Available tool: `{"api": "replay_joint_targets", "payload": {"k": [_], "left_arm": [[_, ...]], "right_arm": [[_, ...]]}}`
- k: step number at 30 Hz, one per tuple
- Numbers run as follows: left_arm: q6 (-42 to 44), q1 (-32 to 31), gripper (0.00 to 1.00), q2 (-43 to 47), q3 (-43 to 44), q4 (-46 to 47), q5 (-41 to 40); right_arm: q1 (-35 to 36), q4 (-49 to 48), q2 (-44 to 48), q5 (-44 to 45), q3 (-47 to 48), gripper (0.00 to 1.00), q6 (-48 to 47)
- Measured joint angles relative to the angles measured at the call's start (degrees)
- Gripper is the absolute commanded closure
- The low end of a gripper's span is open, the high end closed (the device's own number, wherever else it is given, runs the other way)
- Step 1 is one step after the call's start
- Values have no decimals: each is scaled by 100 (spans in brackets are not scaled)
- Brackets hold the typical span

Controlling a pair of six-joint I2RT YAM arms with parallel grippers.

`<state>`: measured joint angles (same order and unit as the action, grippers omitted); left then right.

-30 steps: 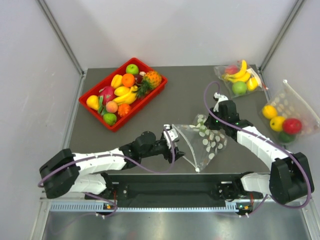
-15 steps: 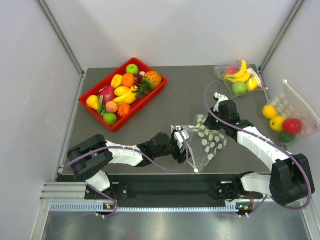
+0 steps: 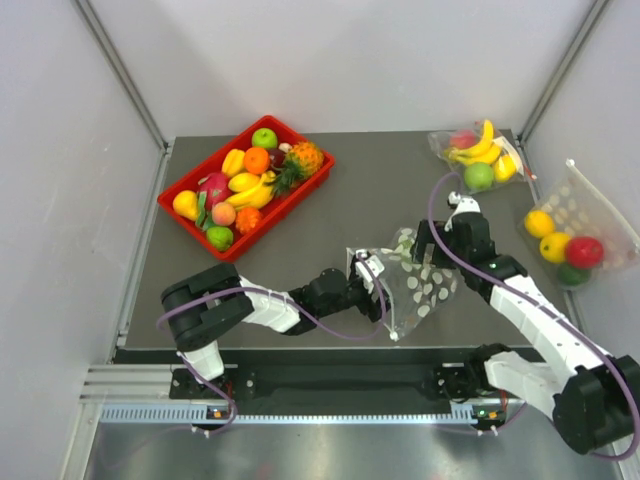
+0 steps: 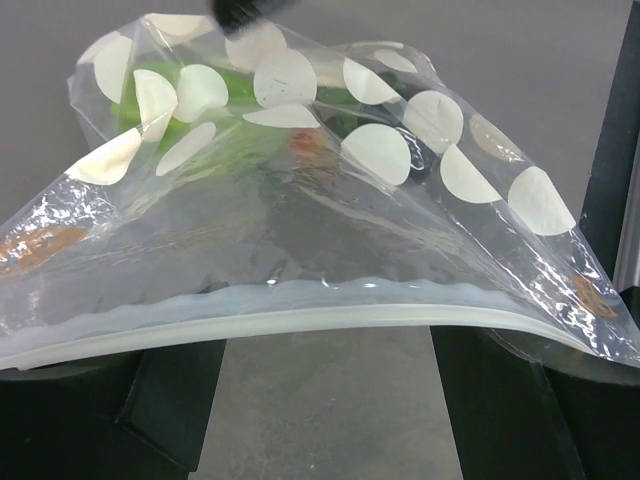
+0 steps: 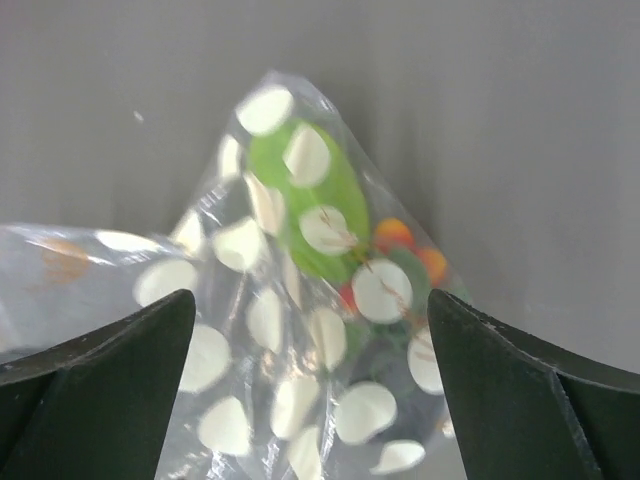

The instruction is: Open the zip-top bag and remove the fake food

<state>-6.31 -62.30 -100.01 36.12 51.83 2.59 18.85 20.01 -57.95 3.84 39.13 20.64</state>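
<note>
We see the zip-top bag (image 3: 418,280) near the front of the table (image 3: 370,190), between the two arms, with the fake food (image 5: 335,195) still inside it. The right fingers (image 5: 90,390) stand spread wide over its dotted end. The left fingers (image 4: 80,420) are spread too, and the white zip strip (image 4: 300,320) lies across them.

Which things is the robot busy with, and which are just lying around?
Job: clear white-dotted zip-top plastic bag; small round plastic fruits inside.
Lying about: red plastic fruit tray; clear bag of bananas and apple; bigger dotted bag of yellow and red fruit.
</note>
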Motion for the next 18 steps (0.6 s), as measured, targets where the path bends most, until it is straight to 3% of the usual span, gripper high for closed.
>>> {"api": "replay_joint_targets", "payload": {"k": [3, 9, 12, 18], "left_arm": [[4, -2, 16, -2, -2, 72, -79], [35, -7, 15, 0, -17, 136, -240], [44, -7, 15, 0, -31, 155, -295], [42, -50, 14, -4, -59, 262, -225]], "right_arm": [[-2, 138, 214, 85, -251, 1, 109], [0, 555, 592, -20, -828, 13, 455], [4, 645, 748, -120, -955, 25, 599], [11, 511, 785, -529, -1370, 69, 791]]}}
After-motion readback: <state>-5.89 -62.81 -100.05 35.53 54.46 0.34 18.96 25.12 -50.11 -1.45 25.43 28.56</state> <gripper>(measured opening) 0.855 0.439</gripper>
